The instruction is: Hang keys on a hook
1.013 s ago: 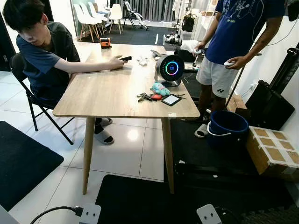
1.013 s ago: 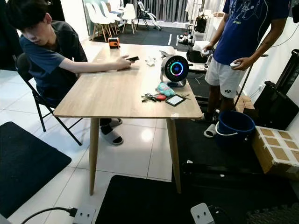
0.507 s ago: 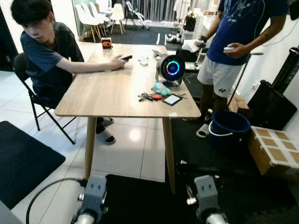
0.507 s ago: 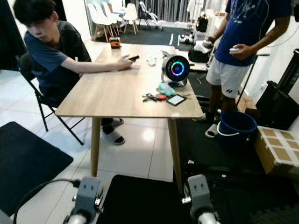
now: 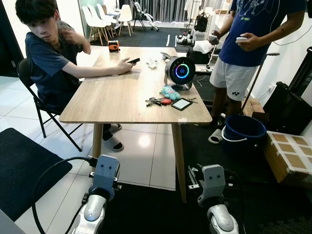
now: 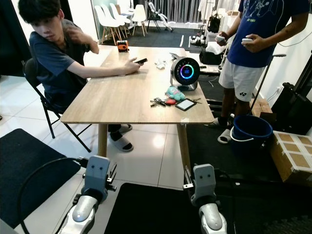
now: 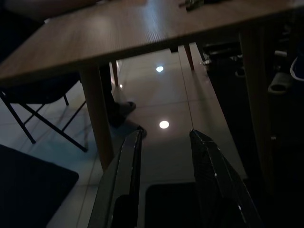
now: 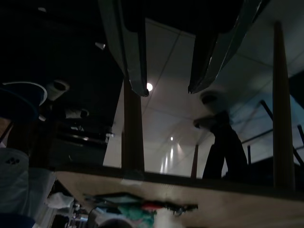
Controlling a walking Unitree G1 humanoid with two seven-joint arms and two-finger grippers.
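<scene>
Keys: a bunch of keys (image 5: 155,102) is seen lying flat on the wooden surface (image 5: 117,92), near its front right part, touching a red tag and just beside a teal soft toy (image 5: 168,92).
Neighbouring items: a small dark tablet (image 5: 181,104) is placed just right of the keys; a round speaker with a glowing ring (image 5: 181,72) stands behind them.
Left end effector: the left end effector (image 7: 164,137) is held low in front of the surface, about level with its top, with both fingers spread apart and nothing between them; the surface's front leg and the tiled floor are seen past it.
Right end effector: the right end effector (image 8: 167,90) is likewise held low and released, its fingers parted and empty; the keys and toy are made out dimly beyond it.
Arms: both silver arms are raised at the lower edge of the head views, well apart from the keys.
Seated person: a person (image 5: 48,58) is seated on a folding chair at the surface's left side, one hand resting on a phone (image 5: 131,61).
Standing person: a person (image 5: 243,44) in a blue shirt stands at the right, beside a blue bucket (image 5: 242,132).
</scene>
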